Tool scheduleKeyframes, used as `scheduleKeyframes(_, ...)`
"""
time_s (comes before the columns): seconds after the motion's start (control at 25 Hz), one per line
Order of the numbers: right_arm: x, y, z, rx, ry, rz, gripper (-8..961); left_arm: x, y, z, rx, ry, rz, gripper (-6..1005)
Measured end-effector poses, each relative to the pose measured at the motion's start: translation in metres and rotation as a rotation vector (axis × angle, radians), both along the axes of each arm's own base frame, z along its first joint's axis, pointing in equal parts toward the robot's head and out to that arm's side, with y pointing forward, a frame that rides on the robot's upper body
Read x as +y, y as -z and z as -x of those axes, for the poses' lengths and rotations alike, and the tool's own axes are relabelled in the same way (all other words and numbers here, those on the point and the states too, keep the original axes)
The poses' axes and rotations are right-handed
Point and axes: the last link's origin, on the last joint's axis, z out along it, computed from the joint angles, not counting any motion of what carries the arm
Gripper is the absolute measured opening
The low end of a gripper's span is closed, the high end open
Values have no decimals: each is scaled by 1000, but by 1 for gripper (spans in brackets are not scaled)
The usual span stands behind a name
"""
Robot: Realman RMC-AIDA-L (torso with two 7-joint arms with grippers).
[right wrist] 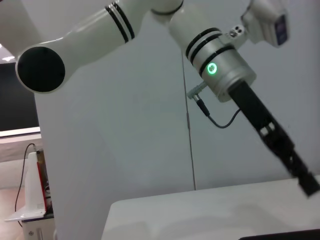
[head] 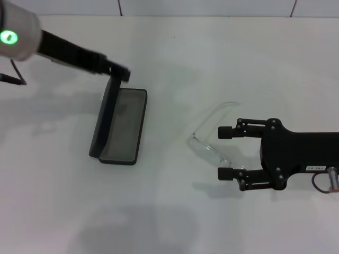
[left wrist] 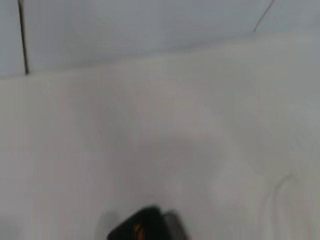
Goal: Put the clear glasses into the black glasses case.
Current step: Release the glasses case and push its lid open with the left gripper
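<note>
On the white table (head: 175, 211), left of centre, the case (head: 125, 126) lies open: grey-lined tray flat, lid standing near upright along the tray's left edge. Left gripper (head: 119, 73) is at the lid's far top corner, at the end of a black link running from the arm's white wrist with a green light. It is open, not clamped on the lid; whether it is touching it cannot be told; its fingers are not resolved in the head view.

Glasses (head: 209, 149) lie on the table to the right of the case, well apart from it, not in the tray. Lens front faces the case; one clear arm (head: 220, 109) curves back toward the right side.

Right gripper (head: 224, 153) is at the glasses, fingers spread wide, one finger (head: 226, 132) toward the far side and the other nearer the robot. The near end of the frame lies by them. No grasp made; contact cannot be told.

Left wrist view: a dark corner of the case with an orange mark (left wrist: 137, 229), table, the wall behind and a faint part of the glasses. Right wrist view: left arm (right wrist: 220, 70) above the table.
</note>
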Motion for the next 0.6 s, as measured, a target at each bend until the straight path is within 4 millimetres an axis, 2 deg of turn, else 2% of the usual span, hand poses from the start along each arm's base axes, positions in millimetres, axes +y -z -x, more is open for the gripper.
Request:
scheduleKeyframes(0.12,0,0,-1,0,3,0,747,0,17,-6,123,-14,30,865)
scheduleKeyframes(0.28,1,2,0,2,7,9,747,0,34,-4,226,-41,49,864)
scheduleKeyframes(0.6,1,3,1,0,5,15,747,4,46,7,232,-81,62,862)
